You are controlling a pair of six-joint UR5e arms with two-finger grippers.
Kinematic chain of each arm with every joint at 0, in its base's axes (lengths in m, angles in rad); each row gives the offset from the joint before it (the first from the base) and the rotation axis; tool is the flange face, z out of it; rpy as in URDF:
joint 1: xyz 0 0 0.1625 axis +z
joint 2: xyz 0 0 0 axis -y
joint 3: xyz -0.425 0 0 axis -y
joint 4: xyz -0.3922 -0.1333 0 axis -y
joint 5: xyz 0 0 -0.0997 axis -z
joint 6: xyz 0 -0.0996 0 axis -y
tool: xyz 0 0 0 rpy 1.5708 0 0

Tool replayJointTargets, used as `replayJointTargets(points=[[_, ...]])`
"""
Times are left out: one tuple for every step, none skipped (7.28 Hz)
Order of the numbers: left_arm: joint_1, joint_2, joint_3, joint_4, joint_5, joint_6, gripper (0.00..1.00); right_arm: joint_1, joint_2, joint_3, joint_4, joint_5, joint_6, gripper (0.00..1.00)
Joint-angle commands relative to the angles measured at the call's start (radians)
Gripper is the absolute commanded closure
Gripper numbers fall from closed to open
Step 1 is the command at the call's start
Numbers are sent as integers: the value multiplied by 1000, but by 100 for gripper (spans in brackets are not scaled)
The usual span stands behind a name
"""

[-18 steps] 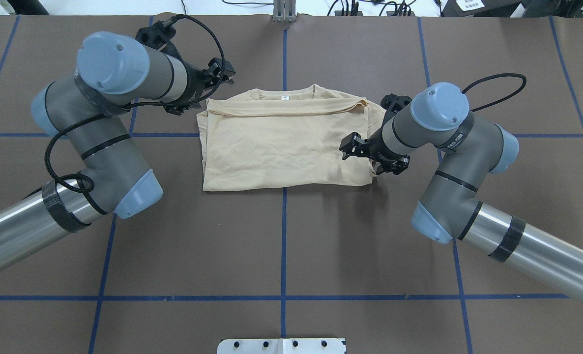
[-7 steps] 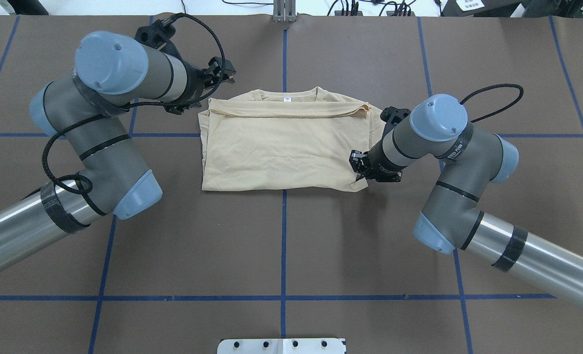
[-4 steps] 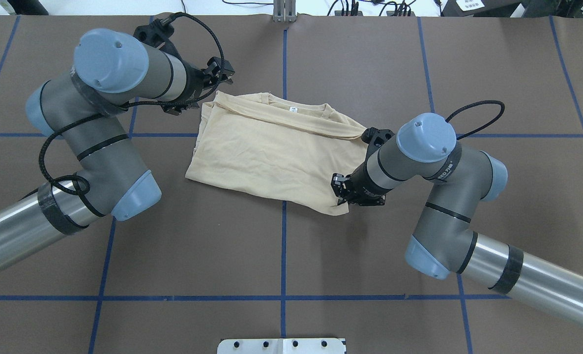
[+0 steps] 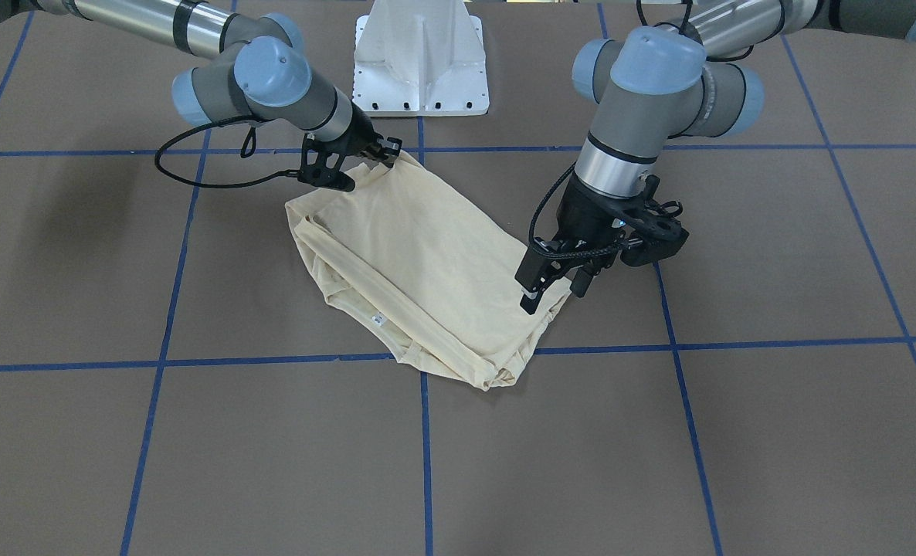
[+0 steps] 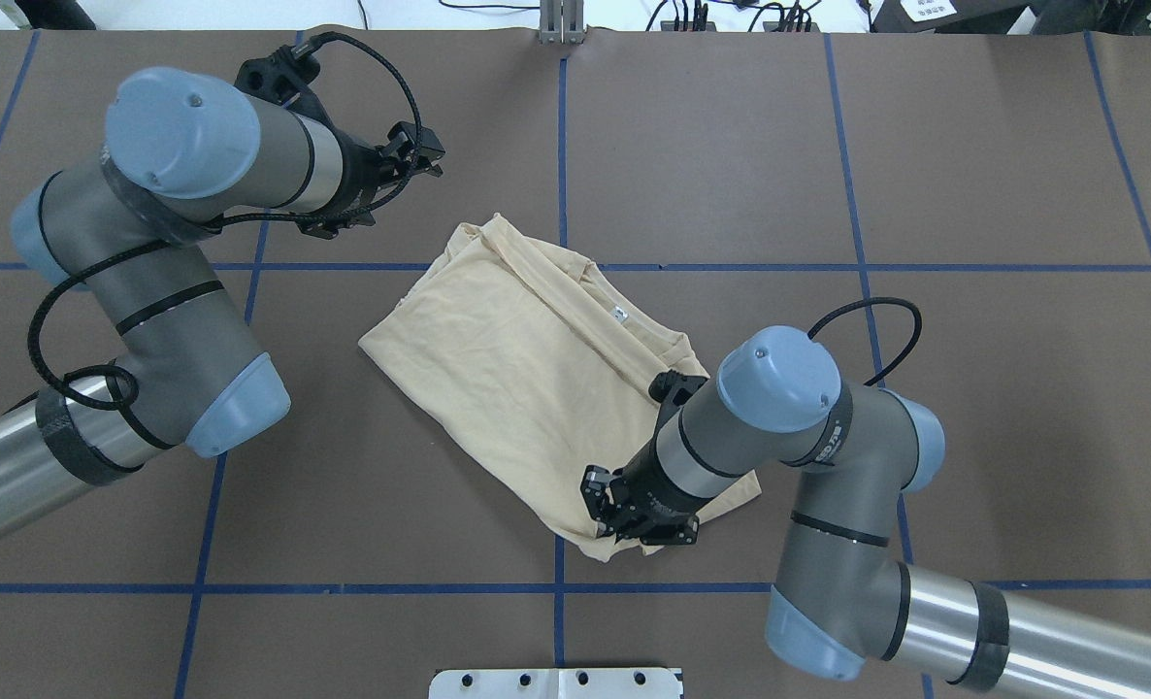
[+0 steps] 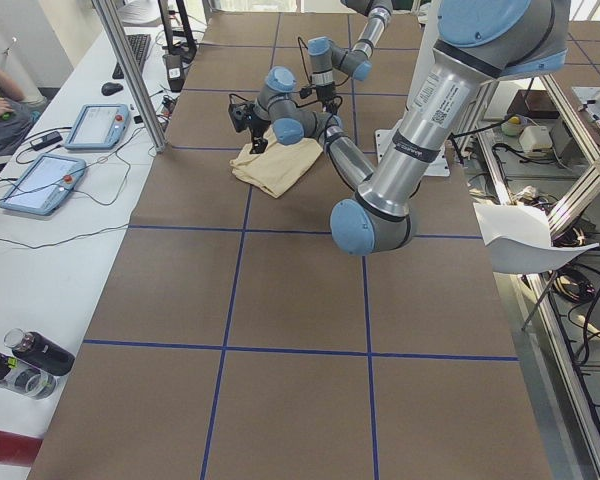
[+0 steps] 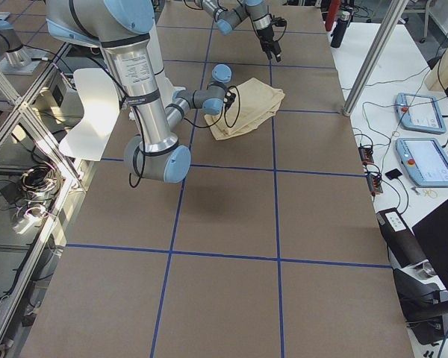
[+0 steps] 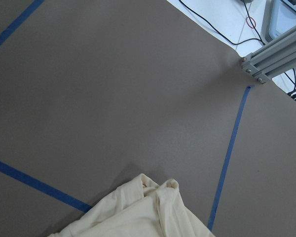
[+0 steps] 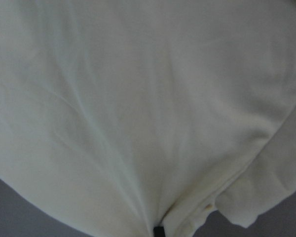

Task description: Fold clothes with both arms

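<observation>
The cream-yellow T-shirt [image 5: 508, 369] lies folded and turned diagonally on the brown table, plain face up, with the white neck label [image 5: 620, 313] showing at its edge. My right gripper [image 5: 624, 515] is shut on the shirt's near corner, low at the table; it also shows in the front view [image 4: 388, 154]. The right wrist view is filled with the shirt's fabric [image 9: 138, 98]. My left gripper [image 5: 418, 160] is open and empty, raised, apart from the shirt's far tip. In the front view my left gripper [image 4: 552, 292] hangs over the shirt's [image 4: 412, 255] edge. The print is hidden.
The white pedestal base [image 4: 421, 54] stands at the robot's side of the table. Blue tape lines [image 5: 558, 116] grid the brown table top. An aluminium post [image 8: 266, 54] stands at the far edge. Tablets [image 6: 40, 180] lie on a side table beyond it.
My right gripper has pulled the shirt's corner toward the robot, swinging the shirt from square to diagonal. My left gripper has drawn a little to the left, clear of the shirt.
</observation>
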Motion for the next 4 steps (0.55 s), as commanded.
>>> replayJointTargets(points=[[3, 14, -8, -1, -3, 2, 1, -81, 8, 31, 7, 2, 62, 100], [4, 16, -8, -3, -6, 5, 1, -90, 12, 40, 5, -4, 62, 1], [15, 19, -8, -4, -11, 8, 1, -82, 6, 63, 5, -9, 58, 0], [15, 26, -17, -9, -46, 9, 1, -37, 3, 82, 5, 0, 53, 0]])
